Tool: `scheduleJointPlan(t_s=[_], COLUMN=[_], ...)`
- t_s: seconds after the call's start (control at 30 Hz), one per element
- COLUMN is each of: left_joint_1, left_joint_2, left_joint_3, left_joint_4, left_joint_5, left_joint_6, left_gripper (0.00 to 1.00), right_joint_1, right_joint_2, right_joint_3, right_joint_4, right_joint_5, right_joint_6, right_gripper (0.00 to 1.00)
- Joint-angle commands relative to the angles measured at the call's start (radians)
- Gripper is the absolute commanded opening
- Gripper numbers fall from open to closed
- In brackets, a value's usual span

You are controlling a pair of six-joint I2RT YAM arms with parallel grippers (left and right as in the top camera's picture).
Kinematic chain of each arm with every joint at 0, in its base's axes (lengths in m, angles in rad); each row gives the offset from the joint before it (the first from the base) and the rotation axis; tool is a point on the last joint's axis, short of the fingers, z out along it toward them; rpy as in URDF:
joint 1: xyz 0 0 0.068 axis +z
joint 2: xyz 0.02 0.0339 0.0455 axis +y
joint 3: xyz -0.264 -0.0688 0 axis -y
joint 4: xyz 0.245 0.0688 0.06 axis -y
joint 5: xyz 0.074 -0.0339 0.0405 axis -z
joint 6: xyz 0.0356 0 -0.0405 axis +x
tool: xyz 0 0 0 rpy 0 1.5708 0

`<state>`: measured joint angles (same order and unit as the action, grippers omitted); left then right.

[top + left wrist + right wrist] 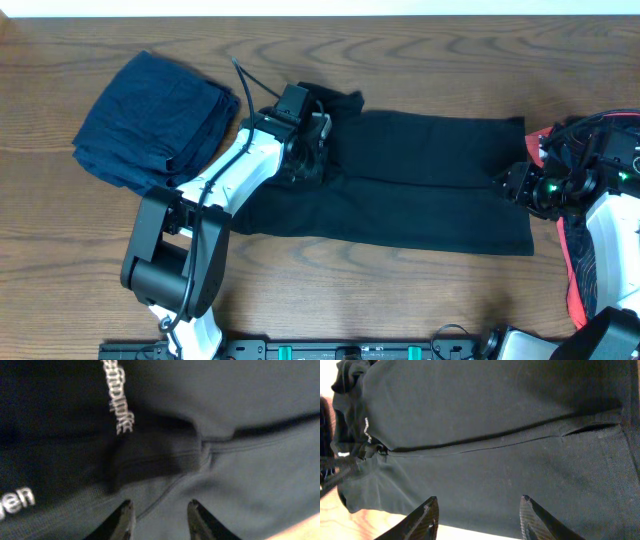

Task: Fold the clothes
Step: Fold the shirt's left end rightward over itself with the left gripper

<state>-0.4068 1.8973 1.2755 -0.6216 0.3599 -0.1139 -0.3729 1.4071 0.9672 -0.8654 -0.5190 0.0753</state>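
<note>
A black shirt (420, 185) lies spread lengthwise across the middle of the table, folded along a seam. My left gripper (312, 150) hovers low over its left end. In the left wrist view its jaws (160, 510) are open just above the black fabric (240, 460), near white lettering (119, 405). My right gripper (512, 185) is at the shirt's right edge. In the right wrist view its jaws (478, 505) are open and empty over the black shirt (495, 410). A folded navy garment (150, 120) lies at the back left. A black-and-coral garment (572, 270) lies under my right arm.
The wooden table (420, 300) shows bare in front of the shirt and along its back edge (450, 50). The left arm's base (236, 349) stands at the front left. A rail (340, 350) runs along the front edge.
</note>
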Motion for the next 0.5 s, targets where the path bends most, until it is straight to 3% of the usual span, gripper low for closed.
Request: scheduleJointPlan(t_s=[0.0,0.1,0.27,0.37,0.4,0.47], left_joint_1=[0.000,-0.002,-0.007,-0.009,-0.010,-0.015], left_joint_2=[-0.016,-0.015,-0.005,0.020,0.026,0.030], left_joint_3=[0.006,-0.014,-0.032,-0.032,-0.032,-0.032], left_joint_4=[-0.055,-0.032,0.065,0.069,0.054,0.023], left_joint_5=[0.025,0.013,-0.059,-0.058,-0.054,-0.051], left_joint_6=[-0.003,-0.002,0.009,0.012,0.012,0.012], left_gripper=[0.43,0.51,0.51,0.23,0.08,0.06], right_joint_1=[0.000,0.000,0.000,0.000,0.000,0.000], right_joint_2=[-0.010,-0.010,-0.010,-0.010,-0.010,-0.010], right_joint_3=[0.014,0.014,0.014,0.014,0.014,0.014], right_joint_4=[0.006,0.010,0.008,0.005,0.002,-0.003], right_joint_5=[0.000,0.000,0.000,-0.001,-0.001,0.000], right_joint_6=[0.006,0.006,0.006,0.006,0.006,0.006], right_gripper=[0.52,0.52,0.52,0.53,0.53,0.53])
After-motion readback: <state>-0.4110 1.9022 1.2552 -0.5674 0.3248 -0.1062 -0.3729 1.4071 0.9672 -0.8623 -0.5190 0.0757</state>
